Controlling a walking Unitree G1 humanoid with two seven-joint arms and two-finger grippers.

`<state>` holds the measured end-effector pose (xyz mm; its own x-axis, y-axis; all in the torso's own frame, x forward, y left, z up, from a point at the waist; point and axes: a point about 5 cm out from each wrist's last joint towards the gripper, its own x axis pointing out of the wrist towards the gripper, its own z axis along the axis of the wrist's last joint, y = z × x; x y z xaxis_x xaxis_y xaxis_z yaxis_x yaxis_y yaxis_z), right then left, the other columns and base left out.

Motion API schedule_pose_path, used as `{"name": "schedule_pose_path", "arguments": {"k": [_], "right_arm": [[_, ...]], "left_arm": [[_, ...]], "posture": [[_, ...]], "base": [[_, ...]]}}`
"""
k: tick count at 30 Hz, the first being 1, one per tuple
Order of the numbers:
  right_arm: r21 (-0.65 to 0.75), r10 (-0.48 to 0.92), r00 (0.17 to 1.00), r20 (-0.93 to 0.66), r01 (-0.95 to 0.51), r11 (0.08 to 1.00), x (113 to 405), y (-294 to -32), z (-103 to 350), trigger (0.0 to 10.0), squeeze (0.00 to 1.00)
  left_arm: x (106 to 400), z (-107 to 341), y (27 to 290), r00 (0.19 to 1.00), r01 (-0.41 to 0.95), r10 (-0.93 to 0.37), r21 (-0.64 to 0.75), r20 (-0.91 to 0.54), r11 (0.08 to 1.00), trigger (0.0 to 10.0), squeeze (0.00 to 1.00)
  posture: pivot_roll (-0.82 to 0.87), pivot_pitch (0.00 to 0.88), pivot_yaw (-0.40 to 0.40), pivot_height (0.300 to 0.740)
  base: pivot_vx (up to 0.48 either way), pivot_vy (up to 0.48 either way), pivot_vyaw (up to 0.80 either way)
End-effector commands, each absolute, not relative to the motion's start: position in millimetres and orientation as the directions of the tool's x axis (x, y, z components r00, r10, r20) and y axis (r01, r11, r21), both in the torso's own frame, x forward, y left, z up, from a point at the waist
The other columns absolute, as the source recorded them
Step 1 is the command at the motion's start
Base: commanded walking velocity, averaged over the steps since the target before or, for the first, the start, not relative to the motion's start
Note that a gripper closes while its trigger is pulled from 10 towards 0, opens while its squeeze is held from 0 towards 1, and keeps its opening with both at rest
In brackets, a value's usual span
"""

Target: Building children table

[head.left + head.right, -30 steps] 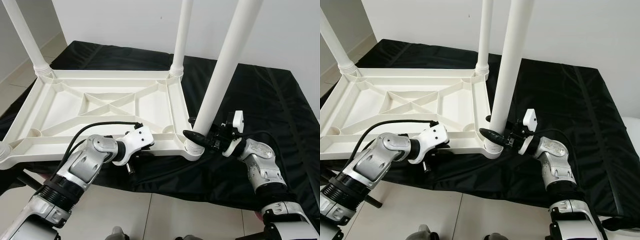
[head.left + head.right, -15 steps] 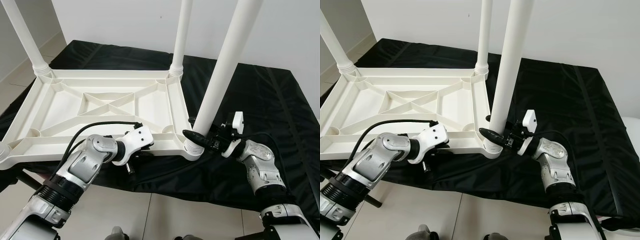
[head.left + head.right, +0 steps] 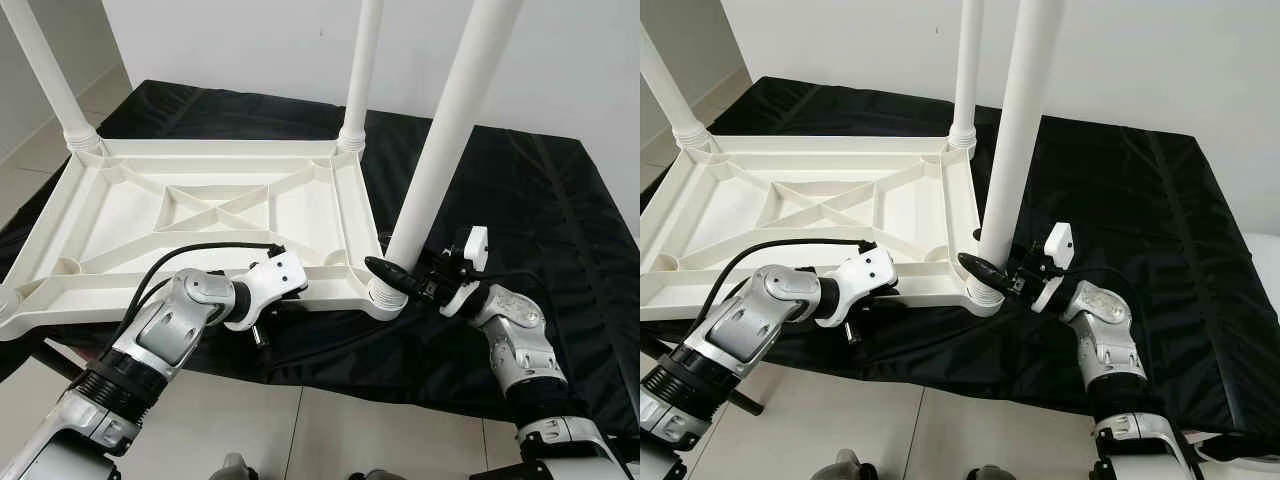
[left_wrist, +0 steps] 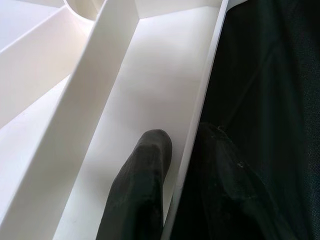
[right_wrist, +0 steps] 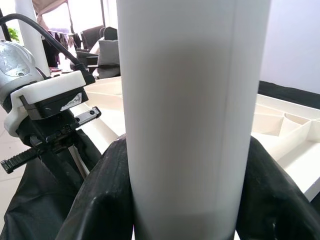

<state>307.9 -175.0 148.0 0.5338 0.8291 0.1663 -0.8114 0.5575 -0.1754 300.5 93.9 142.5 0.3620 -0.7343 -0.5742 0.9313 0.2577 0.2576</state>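
Children's table point(image 3: 200, 205): inverted on black cloth point(image 3: 560, 200). My right end effector point(image 3: 392, 276) is clamped round the near leg point(image 3: 440, 140). My left end effector point(image 4: 170, 175) pinches the front rim point(image 4: 197, 130).

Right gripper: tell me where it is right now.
In the left eye view the right gripper sits on the robot's right, its black fingers clasping the base of the near table leg at the tabletop's front corner.

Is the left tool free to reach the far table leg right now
Probably not: the left tool is clamped on the tabletop's near rim, and the far leg stands across the whole upturned top.
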Motion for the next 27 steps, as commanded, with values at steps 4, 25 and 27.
{"name": "schedule_pose_path", "arguments": {"k": [4, 25, 27], "right_arm": [[-0.078, 0.777, 0.629, 0.04, -0.773, 0.63, 302.0, -183.7, 114.7, 10.0, 0.0], [-0.089, 0.692, 0.716, 0.094, -0.686, 0.722, 304.0, -184.4, 120.4, 10.0, 0.0], [-0.086, 0.686, 0.721, 0.098, -0.681, 0.728, 303.8, -184.5, 120.5, 10.0, 0.0]], "left_arm": [[300.4, 167.3, 80.0, 0.33, 0.931, -0.801, 0.314, -0.499, 0.188, 10.0, 0.0], [301.2, 168.0, 79.9, 0.328, 0.931, -0.803, 0.314, -0.498, 0.185, 10.0, 0.0], [301.1, 168.1, 80.0, 0.327, 0.931, -0.803, 0.314, -0.498, 0.184, 10.0, 0.0]], "posture": [[-0.02, 0.072, 0.003, 0.74], [-0.03, 0.078, 0.007, 0.74], [-0.03, 0.08, 0.008, 0.74]], "base": [[0.0, 0.0, 0.0], [0.0, 0.0, 0.0], [0.0, 0.0, 0.0]]}}
